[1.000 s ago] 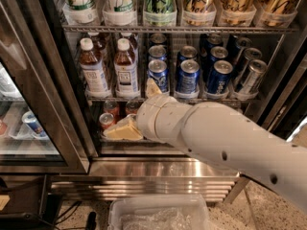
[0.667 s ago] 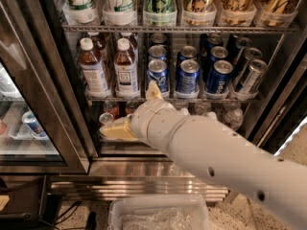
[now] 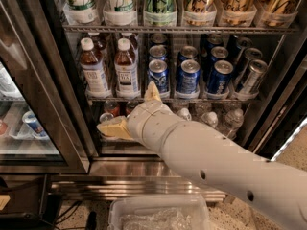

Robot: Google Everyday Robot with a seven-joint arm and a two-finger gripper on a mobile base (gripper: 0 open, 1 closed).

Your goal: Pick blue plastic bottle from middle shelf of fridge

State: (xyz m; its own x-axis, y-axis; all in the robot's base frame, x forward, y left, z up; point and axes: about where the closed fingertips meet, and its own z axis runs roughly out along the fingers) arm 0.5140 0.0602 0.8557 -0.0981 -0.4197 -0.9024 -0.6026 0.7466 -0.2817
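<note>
2 brown plastic bottles (image 3: 127, 68) stand vert., caps up; jaws splayed just below.

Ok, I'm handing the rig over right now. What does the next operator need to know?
Claw: open and empty, at the fridge opening, just below the middle shelf front rail. One finger points up in front of the blue cans.
Brown plastic bottle: upright at the shelf's left front, untouched, with a similar bottle to its right.
Done: arm is at the fridge.
Left: raise the claw, line up on the blue bottle, close, lift it out.
</note>
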